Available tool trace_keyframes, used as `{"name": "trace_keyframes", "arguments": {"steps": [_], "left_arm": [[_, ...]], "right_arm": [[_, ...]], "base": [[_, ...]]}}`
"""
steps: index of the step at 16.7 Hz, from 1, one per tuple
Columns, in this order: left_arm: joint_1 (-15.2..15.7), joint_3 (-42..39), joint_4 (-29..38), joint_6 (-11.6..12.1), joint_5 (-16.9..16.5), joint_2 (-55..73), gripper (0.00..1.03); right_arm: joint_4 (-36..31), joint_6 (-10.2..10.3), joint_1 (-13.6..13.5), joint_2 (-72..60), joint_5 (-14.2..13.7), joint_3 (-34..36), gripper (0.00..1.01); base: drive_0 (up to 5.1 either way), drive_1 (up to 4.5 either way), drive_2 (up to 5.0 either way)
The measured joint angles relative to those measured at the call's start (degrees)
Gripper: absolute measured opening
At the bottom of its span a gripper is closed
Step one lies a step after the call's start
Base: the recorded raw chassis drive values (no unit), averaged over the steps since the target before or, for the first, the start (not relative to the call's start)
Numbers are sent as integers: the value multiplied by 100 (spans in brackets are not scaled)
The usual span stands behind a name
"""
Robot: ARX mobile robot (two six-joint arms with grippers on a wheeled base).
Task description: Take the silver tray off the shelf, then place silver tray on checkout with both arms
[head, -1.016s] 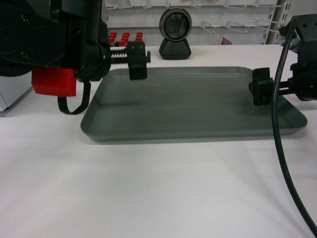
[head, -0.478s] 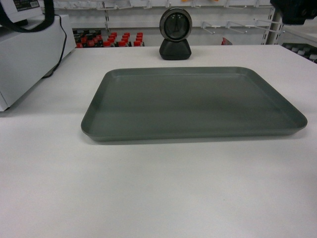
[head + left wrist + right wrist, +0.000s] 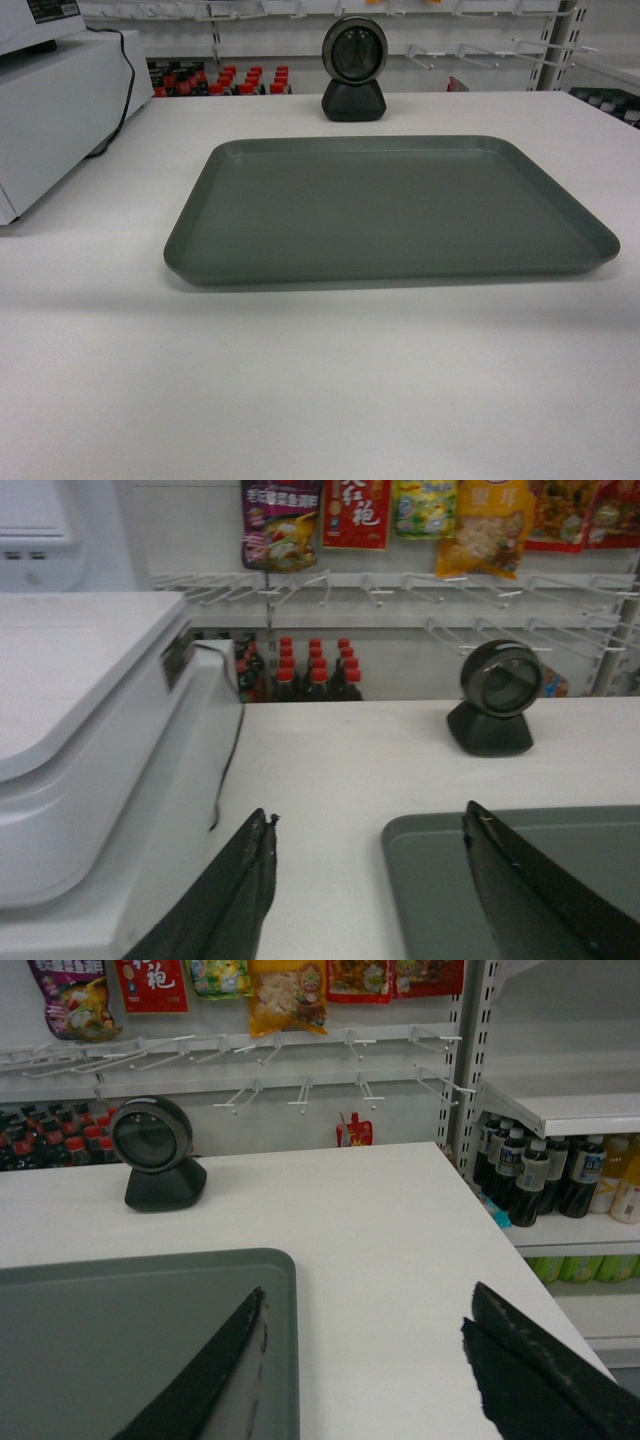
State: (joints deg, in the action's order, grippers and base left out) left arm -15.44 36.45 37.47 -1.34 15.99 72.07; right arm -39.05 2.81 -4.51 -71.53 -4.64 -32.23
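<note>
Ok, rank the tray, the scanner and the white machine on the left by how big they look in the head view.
1. Tray, largest by far.
2. White machine, partly cut off by the frame, so its full size is unsure.
3. Scanner, smallest, though it also stands farthest back.

A small shop: a white checkout surface (image 3: 320, 400) with a round barcode scanner (image 3: 354, 68), snack packets (image 3: 286, 992) hanging above wire pegs (image 3: 400, 585), and shelves of bottled drinks (image 3: 540, 1175) alongside.

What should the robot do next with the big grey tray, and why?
Probably nothing more than keeping its arms back. The dark grey tray lies flat on the checkout in front of the scanner, and both open grippers hold nothing.
</note>
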Motion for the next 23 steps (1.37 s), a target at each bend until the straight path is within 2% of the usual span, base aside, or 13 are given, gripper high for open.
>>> {"name": "trace_keyframes", "arguments": {"steps": [1,3,4,5,6,7,13,14,15,19,21,22,23], "left_arm": [[142,-341,125,24,-96,-192,48],[356,-1172,297,33,-426,-643,23],[450,-1403,345,33,-511,-820,14],[557,-1631,400,33,-590,-1029,3],[645,-1829,422,44,-673,-1231,2],[734,-2026,431,50,-732,-1425,2],[1117,-2855,129,50,-1158,-2511,2],[1416,-2966,2,55,-1517,-2721,2],[1554,-3056,-96,52,-1528,-2900,2],[1532,-3305,-555,52,-1596,-3613,2],[1532,-3381,-789,52,-1593,-3956,2],[1532,-3554,-470,52,-1593,-3978,2],[1532,-3593,-745,55,-1602,-4094,2]], "right_arm": [[-101,-107,0,310,4,334,55],[-297,-212,50,763,81,960,30],[-306,-232,83,892,96,1196,20],[-310,-243,247,1073,304,1458,9],[-326,-269,411,1241,407,1622,1],[-337,-262,476,1449,404,1779,2],[11,-264,483,2533,444,2535,2],[118,-264,483,2726,444,2621,2],[238,-264,483,2929,444,2697,2],[748,-264,483,3646,446,2922,2],[533,-264,483,3786,448,3121,2],[837,-267,483,3923,448,3152,2],[935,-267,483,4083,448,3152,2]], "base": [[0,0,0],[0,0,0],[0,0,0],[0,0,0],[0,0,0],[0,0,0],[0,0,0],[0,0,0],[0,0,0],[0,0,0],[0,0,0],[0,0,0],[0,0,0]]}}
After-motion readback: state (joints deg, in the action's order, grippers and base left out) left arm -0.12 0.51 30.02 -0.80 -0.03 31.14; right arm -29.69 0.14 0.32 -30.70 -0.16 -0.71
